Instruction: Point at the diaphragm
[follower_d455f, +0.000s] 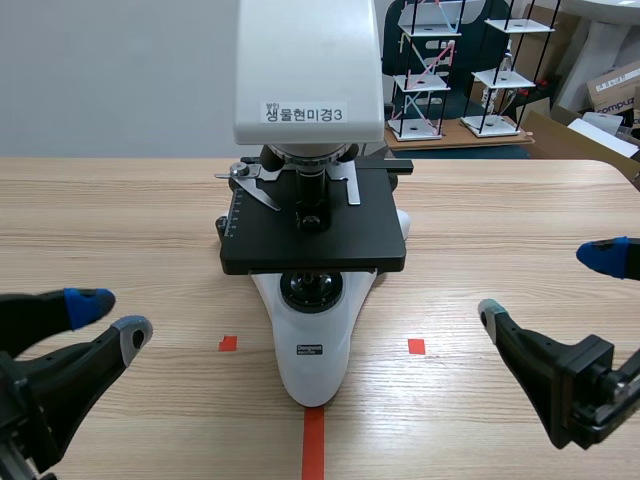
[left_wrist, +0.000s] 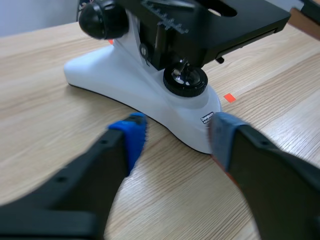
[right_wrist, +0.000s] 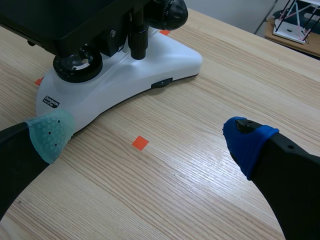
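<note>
Basically both empty, fingers spread: left gripper (follower_d455f: 112, 318) and right gripper (follower_d455f: 548, 285) sit low either side of the microscope (follower_d455f: 312, 350). The diaphragm (left_wrist: 161, 47) sits under the stage (follower_d455f: 315, 240), ahead and inward of both; left looks marginally nearer.

The microscope base (follower_d455f: 314, 352) is glossy plastic, stage (follower_d455f: 372, 240) matt, table (follower_d455f: 120, 230) wood-grained

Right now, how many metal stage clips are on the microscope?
2. Both lie on the black stage: one stage clip on the left arm's side of the objective, the other on the right arm's side. The white head may hide more.
</note>
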